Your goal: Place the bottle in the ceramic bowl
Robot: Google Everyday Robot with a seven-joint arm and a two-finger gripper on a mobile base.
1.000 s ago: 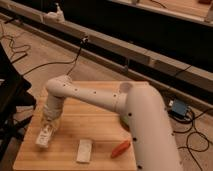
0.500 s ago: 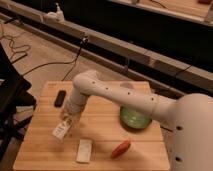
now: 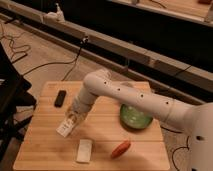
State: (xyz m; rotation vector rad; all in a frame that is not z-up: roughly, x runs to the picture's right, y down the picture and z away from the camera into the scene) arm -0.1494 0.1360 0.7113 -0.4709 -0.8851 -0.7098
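The small white bottle point(image 3: 65, 128) hangs tilted at the tip of my gripper point(image 3: 73, 120), over the left half of the wooden table point(image 3: 45, 150). The gripper is shut on the bottle's upper end and holds it well above the boards. The ceramic bowl point(image 3: 135, 118), dark green with a lighter green inside, stands on the right part of the table, well to the right of the gripper. My white arm point(image 3: 125, 97) reaches in from the right and passes above the bowl's far rim.
A flat white pad point(image 3: 84, 150) lies near the front edge, just below and right of the bottle. A red oblong object point(image 3: 120, 148) lies in front of the bowl. A small black object point(image 3: 60, 98) lies at the back left. Cables run over the floor behind.
The gripper has carried the bottle from the table's left edge toward the right and slightly up. The arm has swung aside, so the green bowl now shows.
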